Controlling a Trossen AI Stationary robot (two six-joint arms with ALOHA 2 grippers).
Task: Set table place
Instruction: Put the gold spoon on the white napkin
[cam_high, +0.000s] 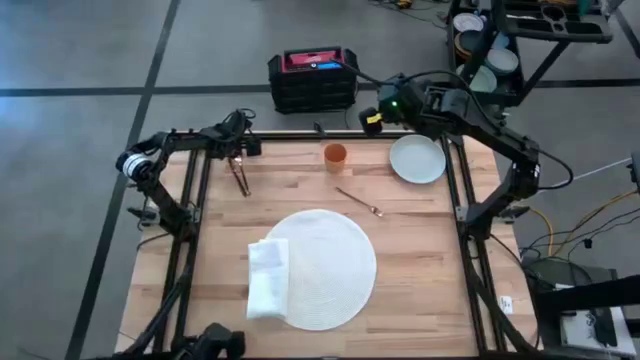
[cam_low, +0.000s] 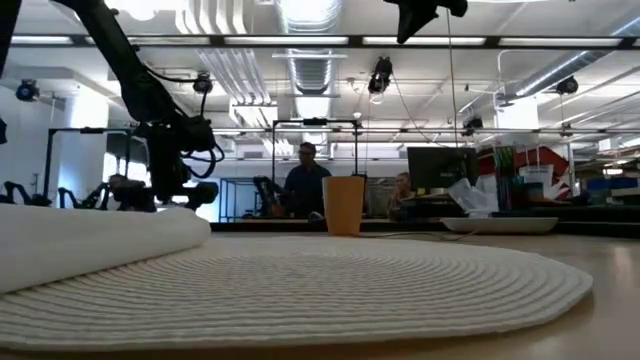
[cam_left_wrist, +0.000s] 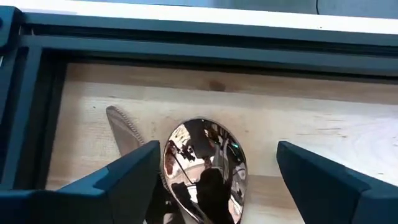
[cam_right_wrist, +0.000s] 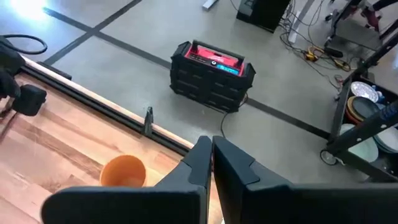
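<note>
The wooden surface (cam_high: 420, 230) carries a round white woven mat (cam_high: 325, 268) at its near middle: light and floppy, probably best left lying. The grey-green plate (cam_high: 417, 159), far right, looks breakable; grip its rim. The left hand (cam_left_wrist: 211, 180) gapes wide over a shiny, slippery spoon (cam_left_wrist: 204, 167), holding nothing. The right hand (cam_right_wrist: 211, 163) is closed, empty.

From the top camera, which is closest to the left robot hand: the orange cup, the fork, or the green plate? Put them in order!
Measured from the left gripper at the table's far left:
1. Orange cup, far edge, toward the middle.
2. Fork, past the cup, nearer the white mat.
3. Plate, far right corner.
</note>
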